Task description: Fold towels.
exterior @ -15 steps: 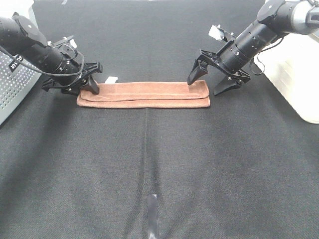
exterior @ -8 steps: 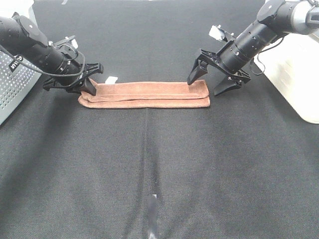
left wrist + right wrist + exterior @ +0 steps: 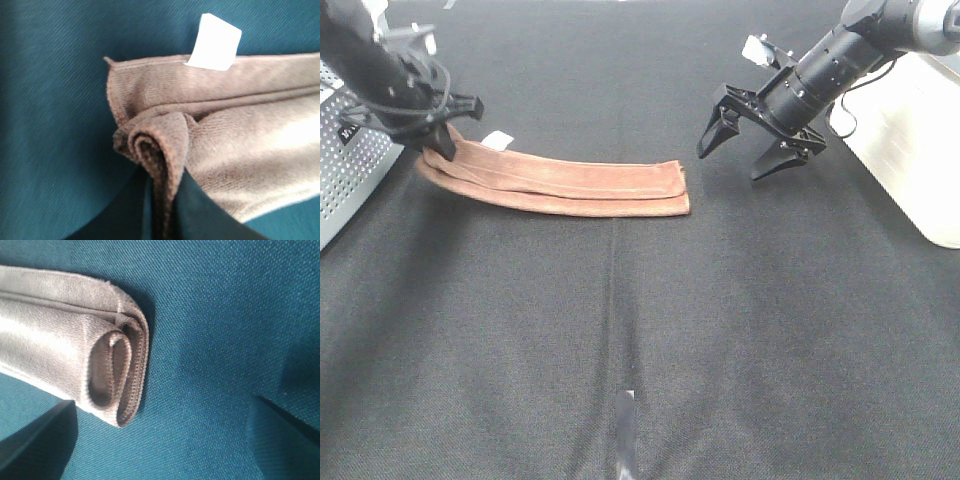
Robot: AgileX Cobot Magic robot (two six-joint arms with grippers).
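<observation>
The brown towel (image 3: 560,185) lies folded into a long narrow strip on the black cloth, slanting up toward the back left. Its white tag (image 3: 498,140) shows near the left end. My left gripper (image 3: 438,145) is shut on the towel's left end. The left wrist view shows the folded layers (image 3: 225,135) pinched between the fingers (image 3: 200,215), with the tag (image 3: 214,41) beyond. My right gripper (image 3: 732,165) is open and empty, a little to the right of the towel's right end. The right wrist view shows that rolled end (image 3: 60,355) lying free, apart from the fingers (image 3: 35,440).
A grey perforated box (image 3: 345,180) stands at the left edge, close to my left arm. A white container (image 3: 910,140) stands at the right behind my right arm. A small silver strip (image 3: 627,420) lies on the cloth near the front.
My left gripper has moved left and back, dragging the towel's left end with it. The whole towel slid left, and its right end is now clear of my open right gripper.
</observation>
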